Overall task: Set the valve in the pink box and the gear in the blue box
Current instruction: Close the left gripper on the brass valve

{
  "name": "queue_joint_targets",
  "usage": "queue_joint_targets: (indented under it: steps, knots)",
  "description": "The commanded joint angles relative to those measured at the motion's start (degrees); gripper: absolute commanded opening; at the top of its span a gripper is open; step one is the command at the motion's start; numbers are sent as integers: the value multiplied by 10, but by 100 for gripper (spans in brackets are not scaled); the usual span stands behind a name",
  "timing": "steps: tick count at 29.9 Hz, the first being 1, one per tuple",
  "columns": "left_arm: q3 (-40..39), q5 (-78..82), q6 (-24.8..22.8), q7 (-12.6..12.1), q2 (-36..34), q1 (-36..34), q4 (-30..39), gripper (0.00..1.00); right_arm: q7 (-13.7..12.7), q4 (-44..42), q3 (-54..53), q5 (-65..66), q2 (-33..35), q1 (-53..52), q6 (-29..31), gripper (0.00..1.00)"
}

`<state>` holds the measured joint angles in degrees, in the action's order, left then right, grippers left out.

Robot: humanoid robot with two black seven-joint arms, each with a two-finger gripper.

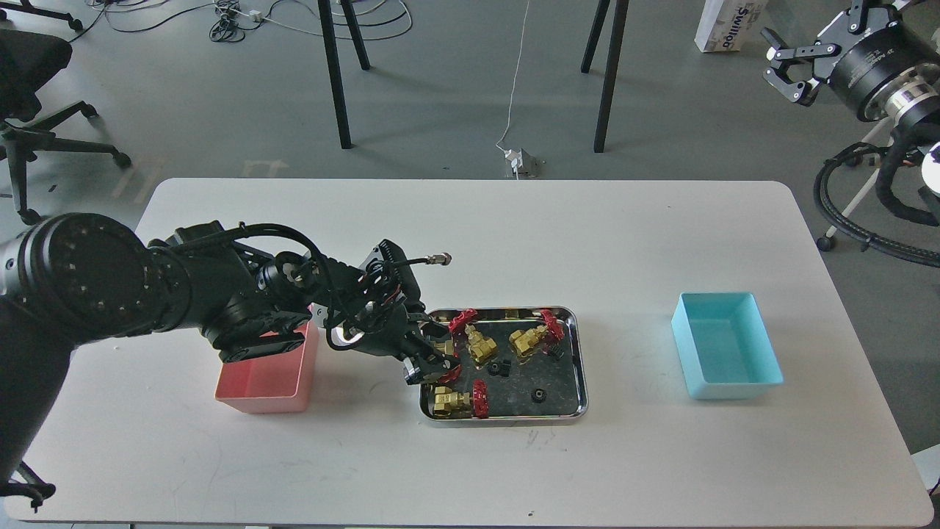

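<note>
Writing: white carton on the floor, lettering partly readable, upside down.
Valve: in steel tray, lying crosswise, red handwheel right.
Left fingers: over tray's left end; spread unreadable.
Right fingers: raised, apart, empty.

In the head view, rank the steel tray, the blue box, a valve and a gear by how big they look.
1. Steel tray
2. Blue box, clearly smaller in footprint
3. Valve
4. Gear, far the smallest

All sit at about the same distance from the camera, so the order is safe.
</note>
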<state>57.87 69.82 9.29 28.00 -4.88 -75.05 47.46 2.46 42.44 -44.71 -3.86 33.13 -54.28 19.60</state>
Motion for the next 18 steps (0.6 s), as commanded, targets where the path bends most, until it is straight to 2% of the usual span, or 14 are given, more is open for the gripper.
queue_joint_targets:
  steps: [1, 7, 15, 18]
  knots:
    - [0, 2, 5, 0, 0, -1, 0, 28, 0, -1, 1, 0, 0, 1, 0, 100]
    - [-1, 7, 14, 0, -2, -1, 3, 17, 0, -1, 1, 0, 0, 6, 0, 100]
    - [-16, 7, 14, 0, -27, -26, 20, 15, 0, -1, 1, 0, 0, 8, -2, 100]
    - [-16, 7, 14, 0, -45, -48, 53, 15, 0, -1, -1, 0, -1, 9, -3, 100]
